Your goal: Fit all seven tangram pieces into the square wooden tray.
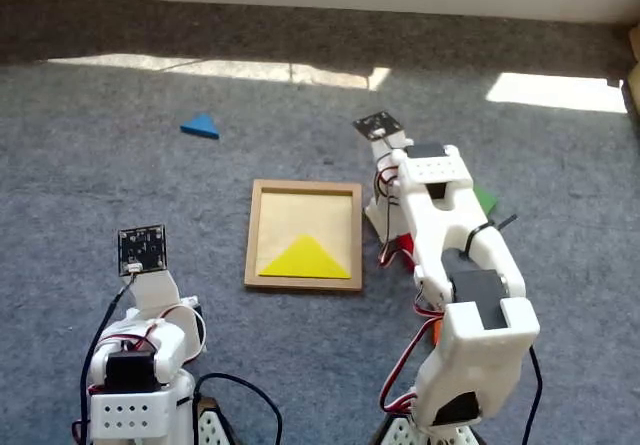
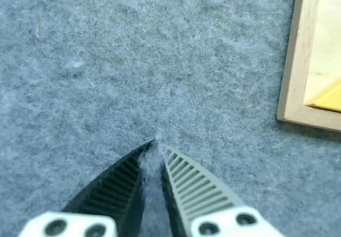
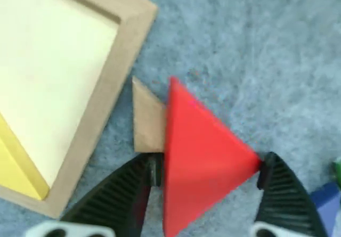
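Fingers of the left gripper [image 2: 157,145] pressed together on nothing, low over the grey counter [image 2: 106,61], near left of the square wooden tray [image 1: 253,235]. Far left, one blue triangle [image 1: 201,126], well apart from the tray. Inside the tray, one yellow triangle [image 1: 305,258] against the near rim: by this reckoning one of seven placed, six left. Just right of the tray, fingers of the right gripper [image 3: 208,168] closing on one red triangle [image 3: 197,146], overlapping one tan piece [image 3: 148,121]. Farther right, one green piece [image 1: 486,200] and one blue piece [image 3: 325,202], both partly hidden.
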`<move>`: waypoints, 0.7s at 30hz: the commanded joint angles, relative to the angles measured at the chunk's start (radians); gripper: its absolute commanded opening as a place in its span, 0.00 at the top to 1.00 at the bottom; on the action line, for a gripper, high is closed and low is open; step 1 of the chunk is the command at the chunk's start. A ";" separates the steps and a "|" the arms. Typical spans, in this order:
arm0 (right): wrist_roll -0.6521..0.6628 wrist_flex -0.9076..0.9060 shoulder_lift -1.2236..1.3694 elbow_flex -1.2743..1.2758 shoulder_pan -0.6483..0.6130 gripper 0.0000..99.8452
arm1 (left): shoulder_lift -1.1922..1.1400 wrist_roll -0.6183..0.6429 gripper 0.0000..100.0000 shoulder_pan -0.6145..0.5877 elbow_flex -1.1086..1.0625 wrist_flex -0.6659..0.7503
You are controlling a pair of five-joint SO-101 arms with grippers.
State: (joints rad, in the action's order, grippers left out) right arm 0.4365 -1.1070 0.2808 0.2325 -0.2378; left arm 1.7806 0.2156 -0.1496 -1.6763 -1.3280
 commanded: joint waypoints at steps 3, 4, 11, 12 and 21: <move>0.068 0.013 -0.005 0.007 0.008 0.85 | 0.016 -0.008 1.00 0.015 -0.019 -0.005; 0.069 0.013 -0.007 0.010 0.010 0.86 | 0.016 -0.008 1.00 0.015 -0.019 -0.005; 0.069 -0.028 -0.007 0.008 0.012 0.91 | 0.016 -0.008 1.00 0.015 -0.019 -0.005; 0.069 -0.044 -0.007 0.008 0.012 0.92 | 0.016 -0.008 1.00 0.015 -0.019 -0.005; 0.064 -0.088 -0.007 0.008 0.013 0.93 | 0.016 -0.008 1.00 0.015 -0.019 -0.005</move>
State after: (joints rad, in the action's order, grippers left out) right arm 0.4948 -1.1807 0.2808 0.2355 -0.2317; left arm 1.7806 0.2156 -0.1496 -1.6763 -1.3280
